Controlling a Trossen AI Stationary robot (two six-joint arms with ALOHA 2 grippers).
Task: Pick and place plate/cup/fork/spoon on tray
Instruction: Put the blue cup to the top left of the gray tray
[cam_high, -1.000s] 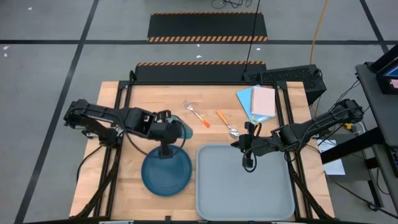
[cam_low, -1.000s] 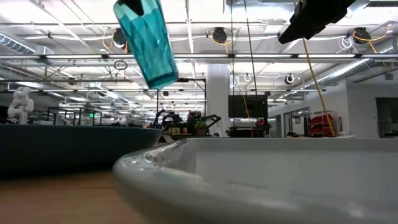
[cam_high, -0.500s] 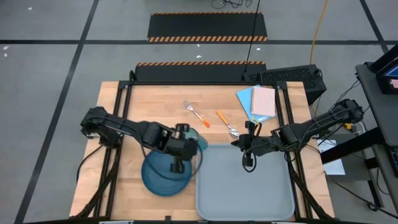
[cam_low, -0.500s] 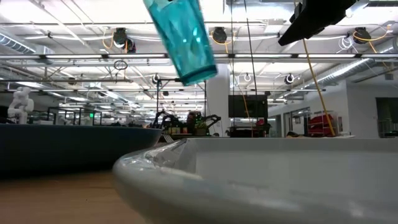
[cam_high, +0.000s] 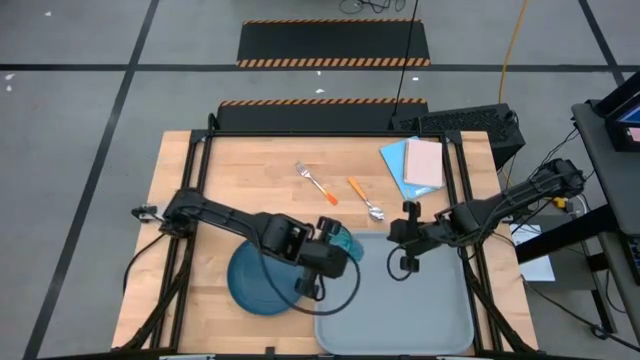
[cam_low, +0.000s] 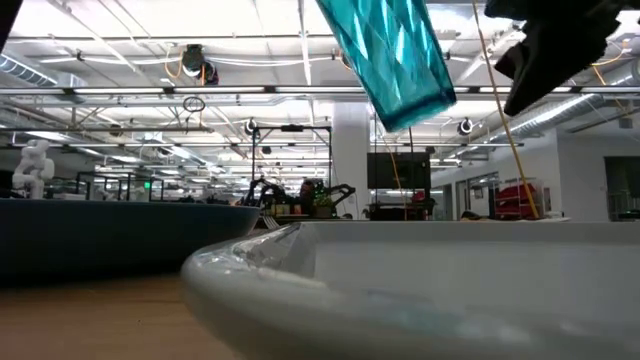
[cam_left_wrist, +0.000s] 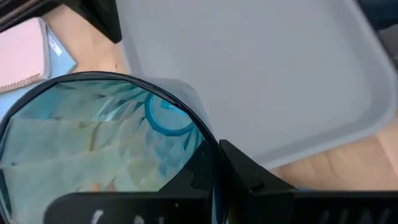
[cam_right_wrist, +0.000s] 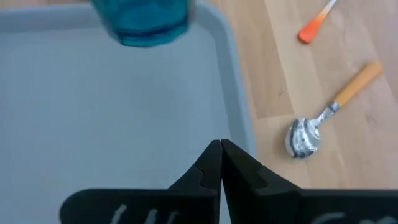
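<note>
My left gripper (cam_high: 328, 250) holds the translucent teal cup (cam_high: 343, 245) in the air above the far left corner of the pale grey-blue tray (cam_high: 395, 300). In the low view the cup (cam_low: 390, 55) hangs tilted, base lowest. The dark teal plate (cam_high: 262, 280) lies flat on the table left of the tray. The fork (cam_high: 315, 183) and the spoon (cam_high: 365, 198) lie on the wood beyond the tray. My right gripper (cam_high: 397, 235) is shut and empty above the tray's far edge, near the spoon (cam_right_wrist: 323, 121). My left gripper holds the cup by its wall at the rim (cam_left_wrist: 208, 140), one finger inside and the other finger (cam_left_wrist: 242, 171) outside. The cup is lifted clear of the table and the tray, tilted, with its base (cam_left_wrist: 168, 115) pointing away from the gripper.
Blue and pink flat sheets (cam_high: 415, 165) lie at the table's far right corner, beside a black box (cam_high: 470, 125). The tray's raised rim (cam_low: 260, 270) stands between the plate (cam_low: 100, 235) and the tray floor (cam_right_wrist: 93, 124).
My left gripper has carried the cup toward the table's right edge, from above the plate's far side to above the tray's far left corner, the cup staying tilted and clear. My right gripper has drawn back a little toward the right edge.
</note>
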